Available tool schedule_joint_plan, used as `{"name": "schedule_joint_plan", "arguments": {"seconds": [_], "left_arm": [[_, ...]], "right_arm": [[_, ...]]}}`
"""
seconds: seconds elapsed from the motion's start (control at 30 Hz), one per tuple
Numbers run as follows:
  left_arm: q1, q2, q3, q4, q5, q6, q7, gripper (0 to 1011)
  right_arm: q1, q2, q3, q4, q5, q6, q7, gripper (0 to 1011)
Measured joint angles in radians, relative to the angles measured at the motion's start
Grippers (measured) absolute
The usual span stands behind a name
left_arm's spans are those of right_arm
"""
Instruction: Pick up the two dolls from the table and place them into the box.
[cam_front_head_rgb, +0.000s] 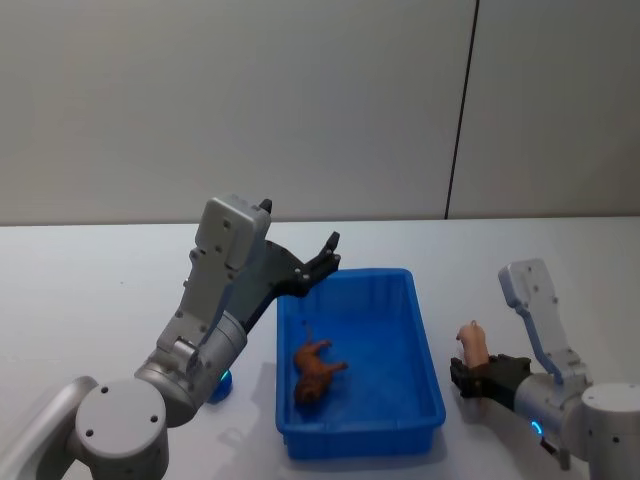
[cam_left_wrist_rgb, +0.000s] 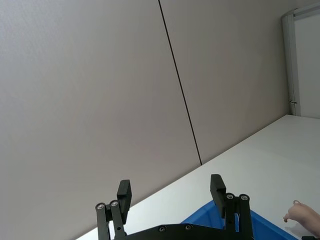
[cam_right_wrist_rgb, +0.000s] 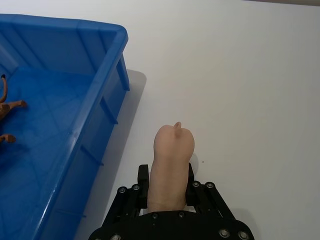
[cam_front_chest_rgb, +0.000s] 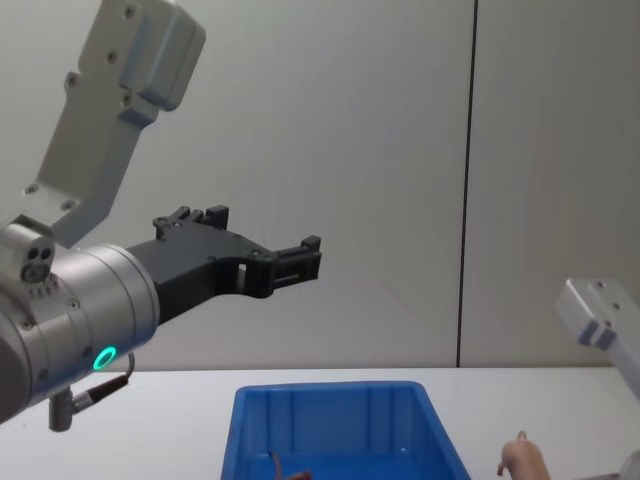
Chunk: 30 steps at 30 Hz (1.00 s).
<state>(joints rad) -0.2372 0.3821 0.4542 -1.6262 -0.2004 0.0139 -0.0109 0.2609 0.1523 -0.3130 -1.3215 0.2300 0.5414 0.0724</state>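
Note:
The blue box (cam_front_head_rgb: 428, 350) stands on the white table (cam_front_head_rgb: 80, 280) in front of me. An orange-brown doll (cam_front_head_rgb: 317, 368) lies on the box floor, and its legs show at the edge of the right wrist view (cam_right_wrist_rgb: 5, 107). My right gripper (cam_front_head_rgb: 478, 375) sits just right of the box, shut on a pinkish-tan doll (cam_front_head_rgb: 473, 344) that sticks up from between its fingers (cam_right_wrist_rgb: 170, 150). My left gripper (cam_front_head_rgb: 325, 255) hangs open and holds nothing above the box's far left corner, with both fingers spread wide (cam_left_wrist_rgb: 170, 186).
A grey wall with a dark vertical seam (cam_front_head_rgb: 462, 110) stands behind the table. Bare tabletop lies to the right of the box (cam_right_wrist_rgb: 240, 75) and to its far left. The left arm's elbow (cam_front_head_rgb: 200, 370) sits low beside the box's left wall.

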Motion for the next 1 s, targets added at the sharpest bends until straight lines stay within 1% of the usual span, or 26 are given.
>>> {"name": "schedule_joint_plan", "arguments": {"seconds": [0.27, 0.57, 0.73, 0.8, 0.9, 1.0], "left_arm": [[0.0, 0.0, 0.0, 0.0, 0.0, 0.0, 0.0, 1001], [0.0, 0.0, 0.0, 0.0, 0.0, 0.0, 0.0, 1001], [0.0, 0.0, 0.0, 0.0, 0.0, 0.0, 0.0, 1001], [0.0, 0.0, 0.0, 0.0, 0.0, 0.0, 0.0, 1001], [0.0, 0.0, 0.0, 0.0, 0.0, 0.0, 0.0, 1001], [0.0, 0.0, 0.0, 0.0, 0.0, 0.0, 0.0, 1001]], "right_arm": [[-0.008, 0.004, 0.005, -0.017, 0.005, -0.035, 0.004, 372], [-0.019, 0.014, 0.015, -0.066, 0.017, -0.106, 0.019, 372], [-0.019, 0.019, 0.02, -0.1, 0.027, -0.14, 0.05, 372], [-0.017, 0.021, 0.023, -0.113, 0.034, -0.151, 0.072, 372], [-0.013, 0.022, 0.024, -0.123, 0.042, -0.158, 0.097, 372], [-0.003, 0.022, 0.027, -0.135, 0.056, -0.16, 0.138, 372]]}}
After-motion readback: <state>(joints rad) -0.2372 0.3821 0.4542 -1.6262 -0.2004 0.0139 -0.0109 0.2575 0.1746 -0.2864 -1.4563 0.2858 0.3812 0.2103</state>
